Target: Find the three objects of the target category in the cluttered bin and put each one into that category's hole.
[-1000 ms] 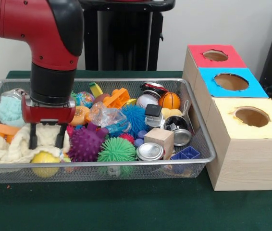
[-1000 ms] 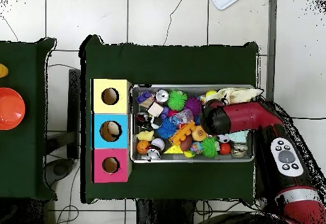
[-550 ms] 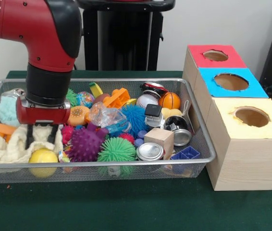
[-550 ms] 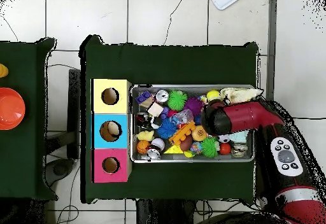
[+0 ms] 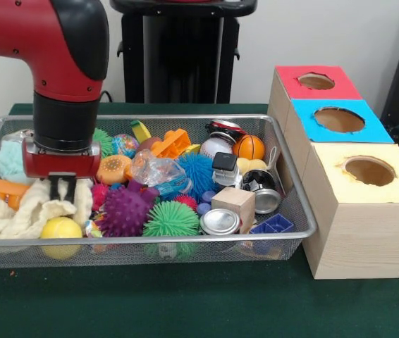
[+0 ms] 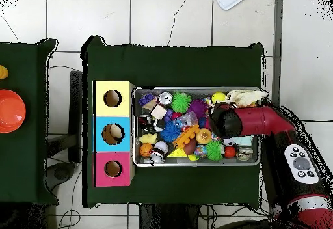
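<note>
The jaws point(image 5: 63, 189) are pinching closed on the cream cloth point(image 5: 16, 215), which is soft, light and limp, best gathered at a raised fold.

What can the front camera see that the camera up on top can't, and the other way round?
Only the front view shows the gripper, its fingers close together on the cream cloth, and the boxes' plain wooden sides. Only the overhead view shows the tiled floor, a second green table holding an orange bowl, and the arm's button panel. Both show the wire bin of toys, the yellow ball and the three holes: yellow, blue, red.
</note>
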`<state>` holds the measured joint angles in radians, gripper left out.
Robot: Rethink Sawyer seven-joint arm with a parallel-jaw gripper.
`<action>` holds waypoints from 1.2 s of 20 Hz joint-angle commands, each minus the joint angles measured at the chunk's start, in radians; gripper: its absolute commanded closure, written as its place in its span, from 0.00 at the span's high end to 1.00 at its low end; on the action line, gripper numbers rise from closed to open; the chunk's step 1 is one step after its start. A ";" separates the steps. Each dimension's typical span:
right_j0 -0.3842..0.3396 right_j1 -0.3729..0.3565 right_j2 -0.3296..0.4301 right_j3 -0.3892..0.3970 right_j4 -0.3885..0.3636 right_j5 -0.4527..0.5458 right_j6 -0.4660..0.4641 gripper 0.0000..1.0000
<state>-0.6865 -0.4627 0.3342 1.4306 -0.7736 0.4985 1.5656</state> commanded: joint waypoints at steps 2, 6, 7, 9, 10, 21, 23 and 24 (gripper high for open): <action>0.017 -0.021 0.072 0.181 0.142 0.148 0.008 0.00; 0.018 -0.060 0.080 0.267 0.222 0.155 0.037 0.00; 0.028 -0.068 0.071 0.281 0.238 0.155 0.058 0.00; 0.053 -0.088 0.052 0.303 0.257 0.144 0.090 0.00; 0.067 -0.097 0.041 0.312 0.262 0.141 0.099 0.00; 0.195 -0.197 -0.020 0.370 0.364 0.191 0.149 0.00; 0.211 -0.214 -0.027 0.375 0.383 0.206 0.146 0.00; 0.216 -0.223 -0.029 0.380 0.391 0.212 0.141 0.00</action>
<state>-0.5045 -0.6428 0.3218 1.7144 -0.4539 0.5650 1.5658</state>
